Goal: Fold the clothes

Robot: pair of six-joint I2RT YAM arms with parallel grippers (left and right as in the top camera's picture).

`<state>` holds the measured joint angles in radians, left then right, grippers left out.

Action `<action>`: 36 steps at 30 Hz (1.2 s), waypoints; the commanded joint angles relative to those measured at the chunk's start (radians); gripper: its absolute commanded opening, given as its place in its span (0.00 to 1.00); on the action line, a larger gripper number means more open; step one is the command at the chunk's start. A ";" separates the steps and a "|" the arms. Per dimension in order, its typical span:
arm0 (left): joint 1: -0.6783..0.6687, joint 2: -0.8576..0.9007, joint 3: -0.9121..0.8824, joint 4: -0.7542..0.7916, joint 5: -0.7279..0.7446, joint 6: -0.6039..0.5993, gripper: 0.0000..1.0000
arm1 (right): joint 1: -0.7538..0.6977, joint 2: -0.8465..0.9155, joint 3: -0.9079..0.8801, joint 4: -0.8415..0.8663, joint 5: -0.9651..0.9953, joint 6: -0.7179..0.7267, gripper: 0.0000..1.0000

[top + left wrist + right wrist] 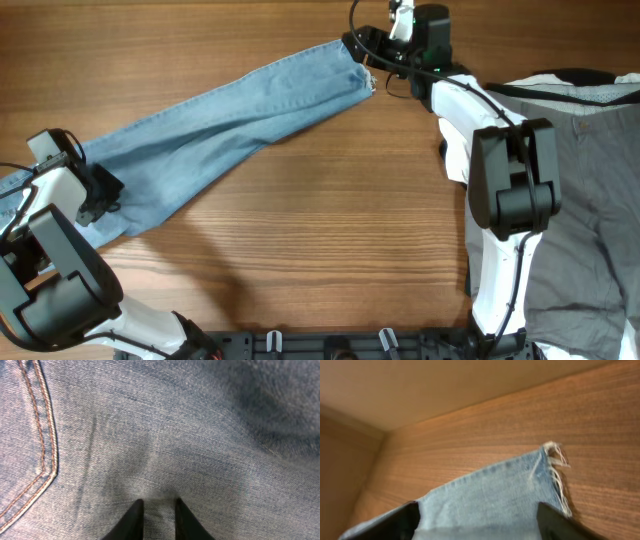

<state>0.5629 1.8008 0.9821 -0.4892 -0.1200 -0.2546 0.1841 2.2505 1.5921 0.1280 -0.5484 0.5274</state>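
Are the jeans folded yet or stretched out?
Stretched out: the jeans run full length across the table, left hand to right hand at the hem.

Left arm [60, 285]: black chunky joints, white links.
Right arm [510, 180]: same white shell, black joint blocks.
Cables [352, 18]: thin black loops.
Left fingers [131, 522]: matte black, tapered.

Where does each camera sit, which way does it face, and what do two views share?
Overhead: fixed above the brown wooden table, facing straight down at the long light-blue denim jeans; both arms show.
Left wrist: on the left arm, facing down onto denim; left gripper pinches it.
Right wrist: on the right arm, facing along the table; right gripper open around the frayed hem.
Shared: overhead and right wrist show that hem.
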 commanded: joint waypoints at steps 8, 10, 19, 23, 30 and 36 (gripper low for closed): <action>0.005 0.073 -0.063 -0.049 -0.011 0.016 0.21 | -0.055 -0.023 0.010 -0.432 0.143 -0.214 0.40; 0.005 0.073 -0.063 -0.048 -0.011 0.016 0.21 | -0.047 -0.023 0.010 -0.463 0.056 -0.227 0.07; 0.005 0.073 -0.063 -0.046 -0.008 0.015 0.22 | 0.051 0.014 -0.001 -0.450 0.068 -0.216 0.04; 0.005 0.073 -0.063 -0.046 0.008 0.015 0.22 | 0.095 0.084 -0.001 -0.391 0.107 -0.125 0.04; 0.005 0.073 -0.063 -0.046 0.008 0.015 0.23 | 0.142 0.144 -0.001 -0.199 0.106 0.079 0.04; 0.005 0.073 -0.063 -0.064 0.009 0.016 0.24 | 0.148 0.153 -0.001 0.517 0.202 0.170 0.11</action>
<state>0.5640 1.8008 0.9821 -0.4965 -0.1257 -0.2485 0.3363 2.3981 1.5745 0.4370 -0.4168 0.5976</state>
